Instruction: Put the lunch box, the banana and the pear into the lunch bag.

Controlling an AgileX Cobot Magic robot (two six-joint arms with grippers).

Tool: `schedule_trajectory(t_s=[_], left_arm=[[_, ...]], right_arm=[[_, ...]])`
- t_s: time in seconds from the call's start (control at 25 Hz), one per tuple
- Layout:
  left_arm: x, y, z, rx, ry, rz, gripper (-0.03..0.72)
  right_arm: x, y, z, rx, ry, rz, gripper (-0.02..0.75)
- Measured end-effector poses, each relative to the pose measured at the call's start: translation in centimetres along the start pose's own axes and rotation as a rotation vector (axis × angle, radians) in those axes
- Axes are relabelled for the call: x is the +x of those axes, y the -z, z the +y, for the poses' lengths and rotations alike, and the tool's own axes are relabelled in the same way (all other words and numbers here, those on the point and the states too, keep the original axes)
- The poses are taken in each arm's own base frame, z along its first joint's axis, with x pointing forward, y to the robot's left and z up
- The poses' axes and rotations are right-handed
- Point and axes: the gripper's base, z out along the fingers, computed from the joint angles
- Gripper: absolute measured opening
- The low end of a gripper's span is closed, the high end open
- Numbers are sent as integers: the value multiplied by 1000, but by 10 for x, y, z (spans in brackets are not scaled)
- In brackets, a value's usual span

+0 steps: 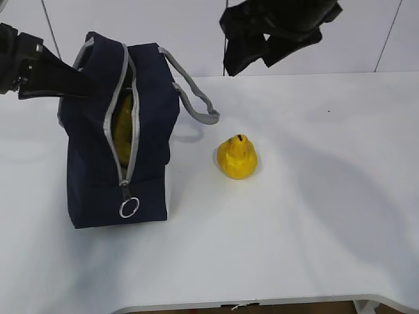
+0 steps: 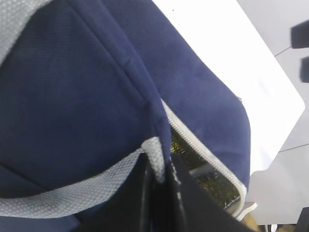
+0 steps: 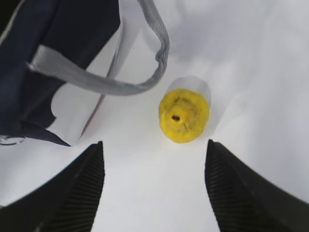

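While the lunch bag (image 1: 118,131) stands unzipped with something yellow, probably the banana (image 1: 123,124), showing through its slit, the pear (image 3: 184,114) sits on the table (image 1: 314,216), just ahead of the right claw (image 3: 154,186), between its wide-spread fingers. The left claw (image 2: 161,193) pinches the bag's edge. No lunch box is visible; I judge it packed, so only the pear remains

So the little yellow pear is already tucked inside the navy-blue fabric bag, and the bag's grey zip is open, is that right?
Not quite. The small squat yellow pear is not in the bag; it stands on the white table, to the right of the boxy navy-blue fabric lunch bag, apart from it. The exterior view shows this plainly. The bag's grey zip is indeed open.
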Motion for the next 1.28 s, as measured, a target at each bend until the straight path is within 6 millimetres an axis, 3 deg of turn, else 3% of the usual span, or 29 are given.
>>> schedule_trajectory(t_s=[0.28,0.52,0.68,0.84,1.0,1.28], left_arm=[[0,0,0,-1,-1,1,8],[0,0,0,-1,-1,1,8],[0,0,0,-1,-1,1,8],[0,0,0,-1,-1,1,8],[0,0,0,0,0,0,8],[0,0,0,0,0,0,8]], right_arm=[[53,2,-1,45,-5,-112,529],[106,-8,-1,62,-35,-215,529],[128,-12,-2,80,-26,-283,529],[141,-21,-3,100,18,-303,529],[140,-26,-5,120,35,-370,529],[141,-55,-10,129,42,-327,529]])
